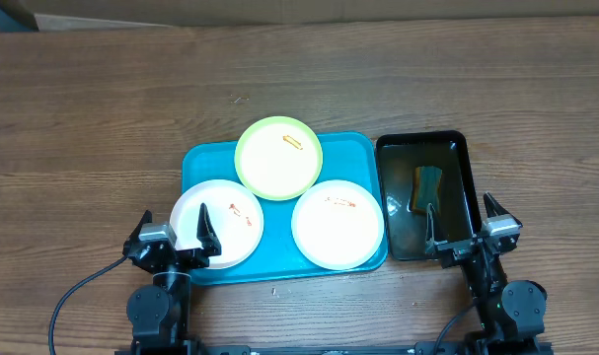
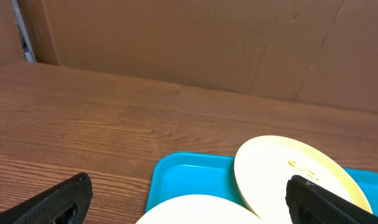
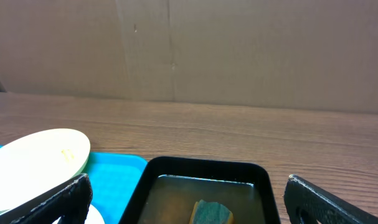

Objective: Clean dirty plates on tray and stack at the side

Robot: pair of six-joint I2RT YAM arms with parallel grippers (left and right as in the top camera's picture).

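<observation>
My left gripper (image 1: 178, 229) and right gripper (image 1: 464, 222) both gape empty; yellow-green plate (image 1: 278, 158) sits at teal tray's (image 1: 205, 163) twelve o'clock.

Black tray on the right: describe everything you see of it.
The black tray is a glossy plastic-looking rectangle with rounded corners and raised walls, flat on the wooden table, right of the blue tray. It holds brownish water and a greenish sponge. One of the right arm's open fingers hangs over its near end.
</observation>
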